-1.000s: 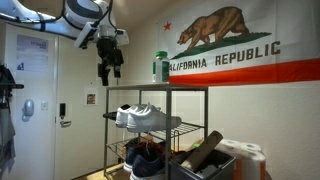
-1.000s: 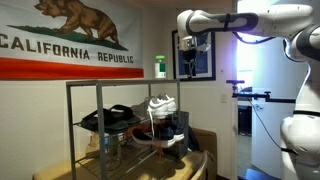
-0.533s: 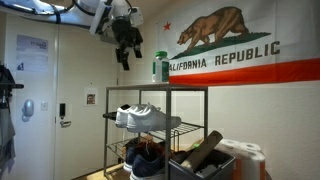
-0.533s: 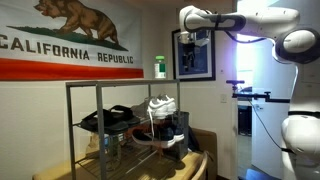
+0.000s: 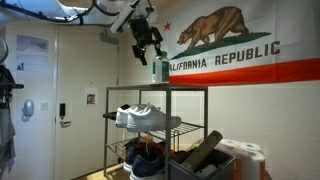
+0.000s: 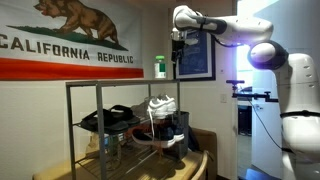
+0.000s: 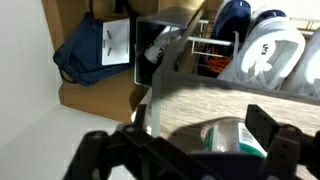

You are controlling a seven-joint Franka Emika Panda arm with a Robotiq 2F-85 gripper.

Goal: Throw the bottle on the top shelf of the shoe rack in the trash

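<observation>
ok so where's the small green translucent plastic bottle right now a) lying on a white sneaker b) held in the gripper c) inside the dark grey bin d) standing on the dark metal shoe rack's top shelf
D: in both exterior views the bottle stands upright on the top shelf, the open gripper apart from it.

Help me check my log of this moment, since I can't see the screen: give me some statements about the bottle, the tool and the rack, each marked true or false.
1. The small green translucent plastic bottle stands on the top shelf of the dark metal shoe rack. True.
2. The tool is shut on the bottle. False: it is open and near the bottle, not gripping it.
3. A white sneaker sits on a lower shelf. True.
4. The wall flag reads "Texas". False: it reads "California Republic", with a bear.
</observation>
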